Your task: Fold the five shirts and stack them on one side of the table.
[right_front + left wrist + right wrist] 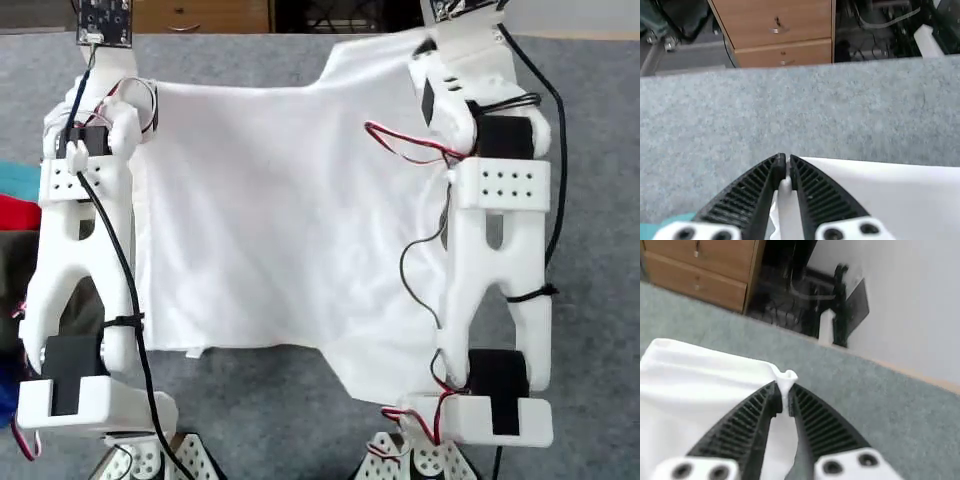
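Soft, even light falls from above across the table (600,260), bright and without hard-edged shadows. In the high view the white shirt (260,220) is close to blown out, its folds showing only as faint grey streaks. The white arms (65,230) throw just a pale shade on it, and a thin shadow runs under its near hem. In the left wrist view the shirt reads as flat white, while the recess (880,30) beside the evenly lit cabinet (775,30) lies deep in shadow. In the right wrist view the wall (910,300) glows pale next to that dark recess.
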Robot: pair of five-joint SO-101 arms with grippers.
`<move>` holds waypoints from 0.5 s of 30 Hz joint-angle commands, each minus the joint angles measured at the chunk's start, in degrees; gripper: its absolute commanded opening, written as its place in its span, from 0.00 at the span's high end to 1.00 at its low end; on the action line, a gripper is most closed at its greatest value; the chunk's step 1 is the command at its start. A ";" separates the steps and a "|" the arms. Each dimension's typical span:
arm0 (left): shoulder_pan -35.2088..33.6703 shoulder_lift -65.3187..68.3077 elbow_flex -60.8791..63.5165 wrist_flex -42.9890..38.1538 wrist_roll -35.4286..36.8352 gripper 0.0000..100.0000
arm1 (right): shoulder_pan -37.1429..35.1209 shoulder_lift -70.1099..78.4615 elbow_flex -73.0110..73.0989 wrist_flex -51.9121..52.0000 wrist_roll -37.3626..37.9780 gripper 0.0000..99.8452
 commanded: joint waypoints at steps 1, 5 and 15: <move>-0.13 -1.14 -1.27 4.75 -0.18 0.97 | -0.18 -0.22 -3.65 9.49 -0.09 0.99; 0.31 -2.90 4.79 15.56 -0.62 0.97 | -1.05 -0.22 -3.47 23.74 4.13 0.99; 0.40 -13.80 21.23 34.29 -9.14 0.97 | -7.65 -10.42 9.54 42.81 12.04 0.99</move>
